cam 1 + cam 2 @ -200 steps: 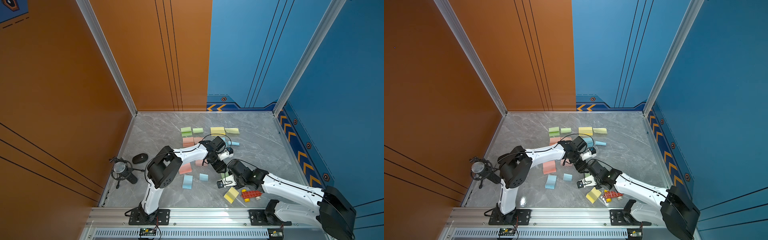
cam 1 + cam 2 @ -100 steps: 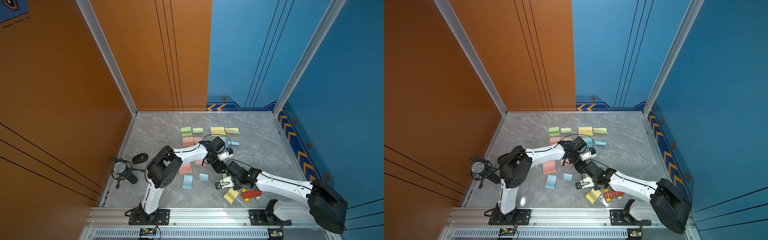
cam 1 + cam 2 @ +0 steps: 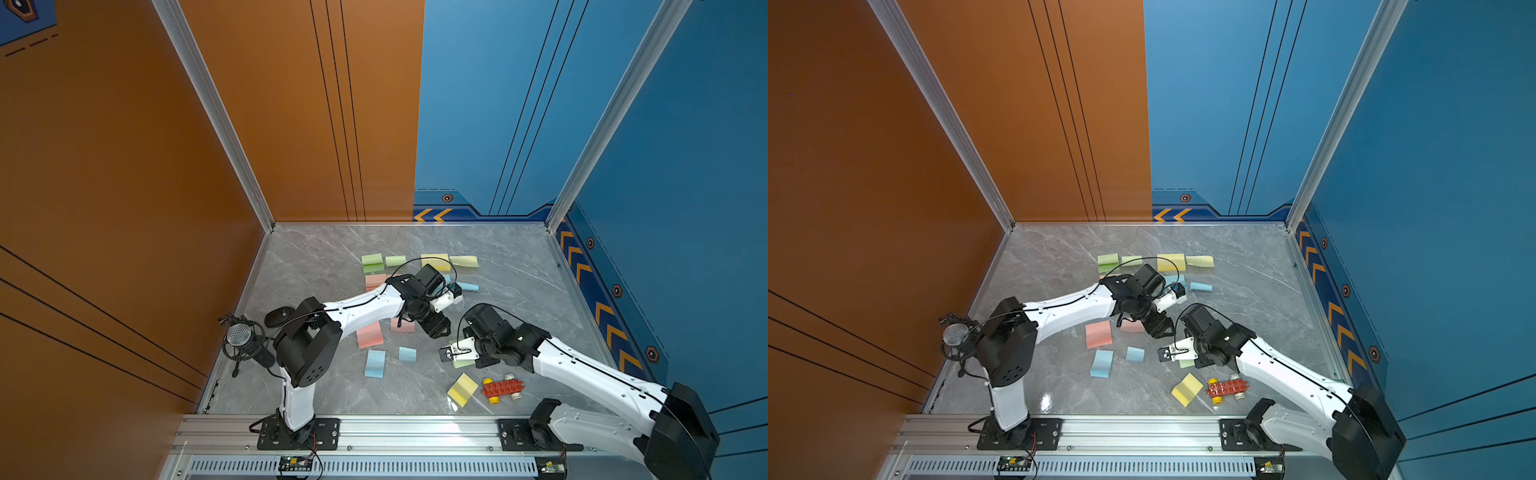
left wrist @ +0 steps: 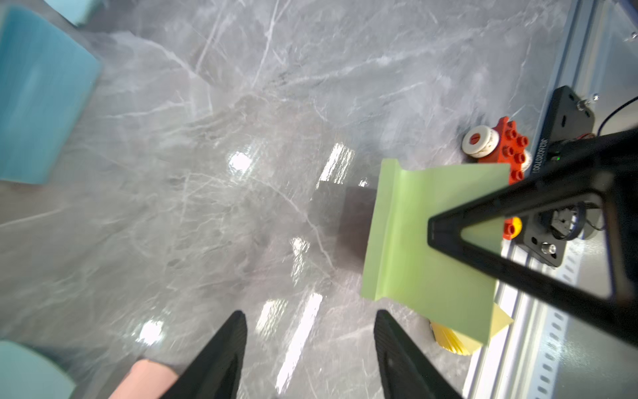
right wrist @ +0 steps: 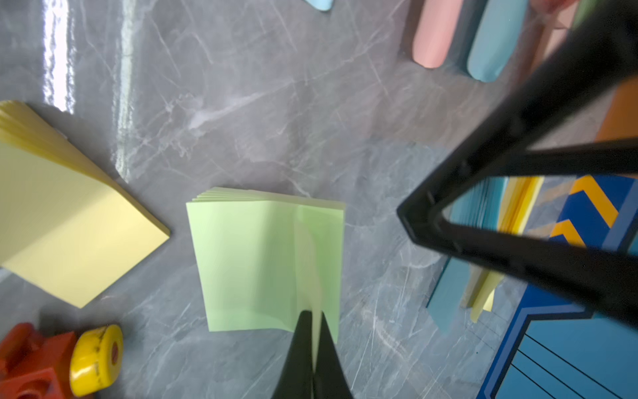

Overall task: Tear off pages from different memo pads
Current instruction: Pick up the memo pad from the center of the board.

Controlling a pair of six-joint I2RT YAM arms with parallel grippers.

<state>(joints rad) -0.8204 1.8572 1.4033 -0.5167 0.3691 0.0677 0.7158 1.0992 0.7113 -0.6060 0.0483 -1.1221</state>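
While pinching green page (image 5: pixel 306 262) at its lifted edge, right jaws shut, left jaws open, empty, peel gently off light green memo pad (image 5: pixel 248 262) hanging above bench (image 5: pixel 241 103) beside yellow pad (image 5: pixel 69 214): flimsy, tear-prone.

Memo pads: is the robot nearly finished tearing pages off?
Not yet. Done: a curled yellow page and a blue page lie loose farther back. In hand: the right end effector is shut on the top page of the green pad. Left: the yellow pad beside the toy car, for one.
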